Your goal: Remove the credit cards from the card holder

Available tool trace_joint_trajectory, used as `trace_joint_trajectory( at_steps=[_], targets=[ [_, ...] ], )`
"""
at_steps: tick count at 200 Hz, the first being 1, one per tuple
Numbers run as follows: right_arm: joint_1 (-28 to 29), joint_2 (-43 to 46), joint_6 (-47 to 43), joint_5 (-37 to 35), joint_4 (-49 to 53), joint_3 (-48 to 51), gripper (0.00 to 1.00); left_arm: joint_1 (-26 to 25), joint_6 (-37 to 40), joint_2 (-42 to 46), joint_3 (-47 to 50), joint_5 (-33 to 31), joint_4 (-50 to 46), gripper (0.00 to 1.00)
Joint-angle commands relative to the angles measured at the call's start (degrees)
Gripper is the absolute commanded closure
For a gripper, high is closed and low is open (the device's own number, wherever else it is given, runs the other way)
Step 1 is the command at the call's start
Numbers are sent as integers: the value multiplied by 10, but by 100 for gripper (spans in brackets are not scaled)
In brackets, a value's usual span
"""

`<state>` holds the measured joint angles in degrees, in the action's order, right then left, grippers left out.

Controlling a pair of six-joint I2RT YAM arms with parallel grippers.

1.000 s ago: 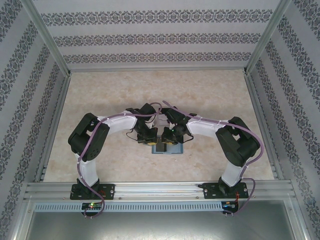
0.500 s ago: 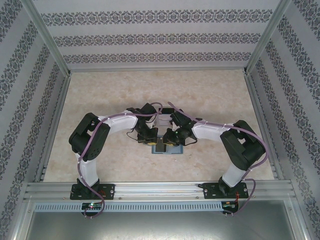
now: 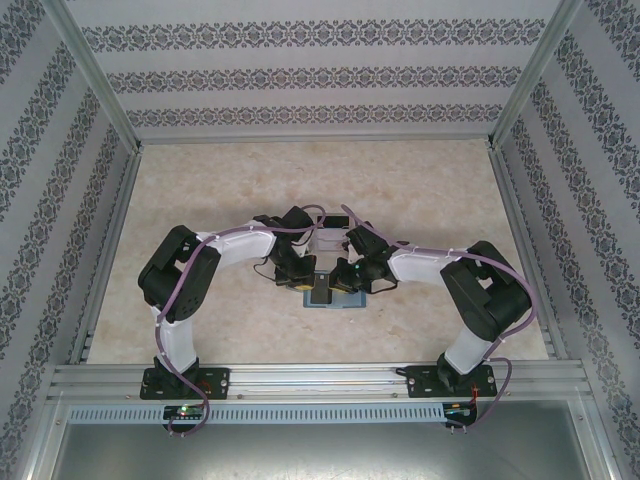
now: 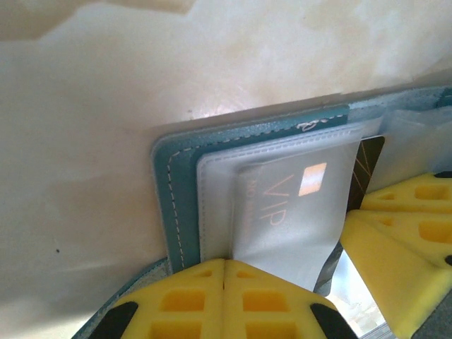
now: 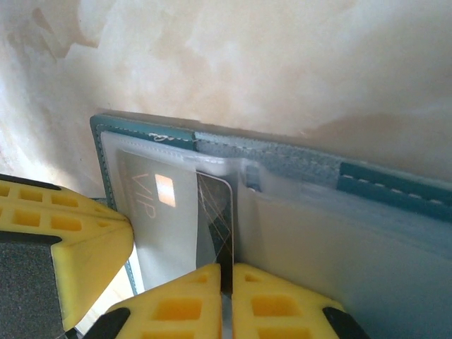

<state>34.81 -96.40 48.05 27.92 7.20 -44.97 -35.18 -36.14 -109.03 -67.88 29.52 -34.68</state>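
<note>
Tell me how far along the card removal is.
Done: the card holder lies open. In hand: the right tool is shut on the black card, which is partly sleeved; the left tool is shut at the clear sleeve edge. Left: the VIP card sits inside; none is fully out yet.

We read this as robot lab cell: aluminium frame (image 3: 105,88), wallpaper panels (image 3: 320,75), marble-print table (image 3: 230,170), arms (image 3: 180,285) bolted to rail (image 3: 320,378).
</note>
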Motion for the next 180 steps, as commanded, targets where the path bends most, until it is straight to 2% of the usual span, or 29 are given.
trace_joint_trajectory(
  at_steps=[1,52,180],
  targets=[
    [1,5,-4,-3,-6,11,91,-11,11,-43,26,-62,-62,100],
    [-4,29,-19,-23,24,12,95,-11,8,-33,25,-69,-64,100],
    [-8,74,-74,-100,200,-38,96,-11,8,-34,23,-66,-63,100]
  ],
)
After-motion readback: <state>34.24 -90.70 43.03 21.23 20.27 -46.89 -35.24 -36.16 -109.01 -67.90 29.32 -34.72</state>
